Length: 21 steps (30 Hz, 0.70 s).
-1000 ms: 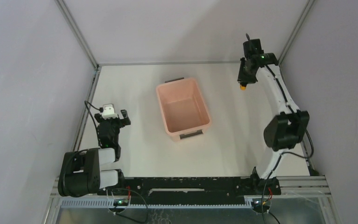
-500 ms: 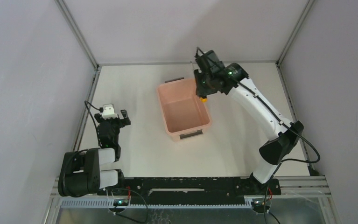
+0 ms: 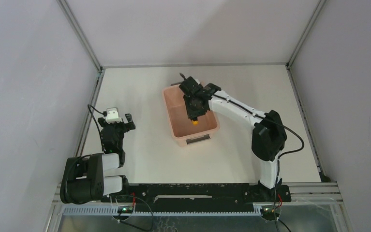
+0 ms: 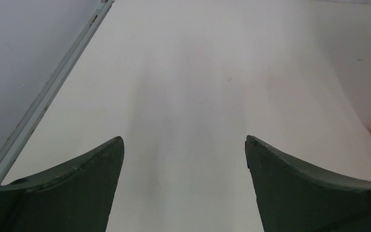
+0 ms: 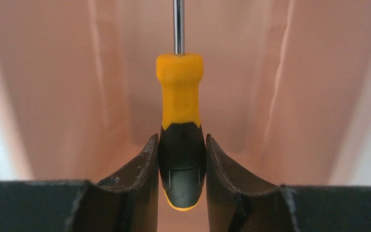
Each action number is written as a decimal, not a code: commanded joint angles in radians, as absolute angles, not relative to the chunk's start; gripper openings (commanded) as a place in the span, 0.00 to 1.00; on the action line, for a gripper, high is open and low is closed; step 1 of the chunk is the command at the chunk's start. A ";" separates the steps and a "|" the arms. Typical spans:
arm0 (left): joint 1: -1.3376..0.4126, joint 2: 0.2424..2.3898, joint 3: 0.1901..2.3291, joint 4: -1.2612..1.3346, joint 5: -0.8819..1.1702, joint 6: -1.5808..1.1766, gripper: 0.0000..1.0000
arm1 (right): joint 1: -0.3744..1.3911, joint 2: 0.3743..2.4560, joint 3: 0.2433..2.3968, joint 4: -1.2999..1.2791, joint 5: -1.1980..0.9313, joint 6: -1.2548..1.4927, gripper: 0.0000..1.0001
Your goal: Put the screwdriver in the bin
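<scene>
R arm (image 3: 241, 108) reaches fwd and to the left from its base, elbow high, wrist pitched down. R gripper (image 3: 193, 115) pinches the screwdriver (image 5: 180, 92) by the black end of the handle, one finger (image 5: 140, 169) on each side. L arm (image 3: 96, 169) is folded close to its base. L gripper (image 3: 118, 123) sits low, pointing fwd, jaws wide apart.

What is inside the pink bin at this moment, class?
The right gripper holds the screwdriver, shaft roughly level, between the walls of the bin. The visible floor is bare. From above, the gripper hides part of the floor.
</scene>
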State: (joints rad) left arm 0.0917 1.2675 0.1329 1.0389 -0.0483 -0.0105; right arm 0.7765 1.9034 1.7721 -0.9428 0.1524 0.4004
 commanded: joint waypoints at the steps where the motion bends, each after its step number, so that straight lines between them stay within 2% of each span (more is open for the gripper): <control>1: 0.087 1.255 0.178 1.083 -0.048 -0.008 1.00 | 0.793 1.931 1.630 -0.740 0.154 0.514 0.10; 8: 0.087 1.255 0.177 1.082 -0.048 -0.008 1.00 | 0.795 2.026 1.523 -0.616 0.188 0.552 0.21; 12: 0.088 1.255 0.178 1.083 -0.048 -0.008 1.00 | 0.796 2.036 1.515 -0.606 0.192 0.554 0.34; 15: 0.087 1.255 0.177 1.083 -0.048 -0.008 1.00 | 0.798 2.000 1.524 -0.623 0.214 0.547 0.48; 18: 0.087 1.255 0.178 1.083 -0.048 -0.008 1.00 | 0.808 1.934 1.554 -0.655 0.239 0.516 0.52; 21: 0.087 1.254 0.177 1.083 -0.048 -0.008 1.00 | 0.832 1.863 1.605 -0.697 0.289 0.468 0.60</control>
